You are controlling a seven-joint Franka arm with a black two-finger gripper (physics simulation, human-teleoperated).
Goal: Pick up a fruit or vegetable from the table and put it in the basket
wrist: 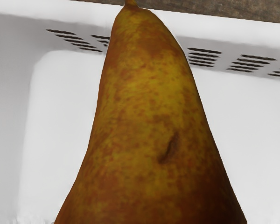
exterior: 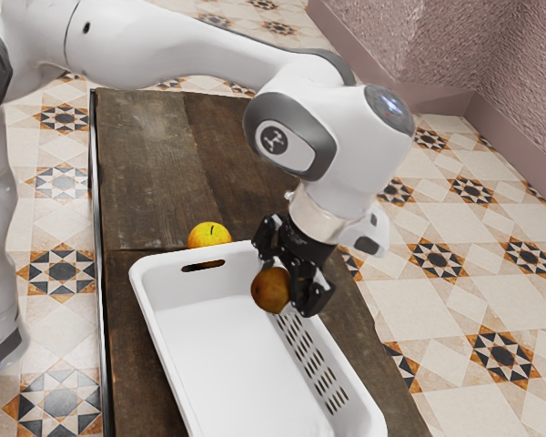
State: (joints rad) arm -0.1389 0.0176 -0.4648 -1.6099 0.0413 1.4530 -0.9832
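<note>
My gripper (exterior: pixel 291 270) is over the far part of the white basket (exterior: pixel 223 364), near its slotted long wall, with its fingers closed around a brown-yellow pear (exterior: pixel 270 290). The pear hangs at about rim height, clear of the basket floor. In the wrist view the same pear (wrist: pixel 149 107) looms large with its stem pointing toward the slotted wall, and the pale inside of the basket (wrist: pixel 60 126) lies behind it on both sides.
A yellow apple (exterior: pixel 209 236) rests on the dark wooden table (exterior: pixel 155 173), just outside the basket's short end with the handle slot. The basket's raised walls surround the space below my hand.
</note>
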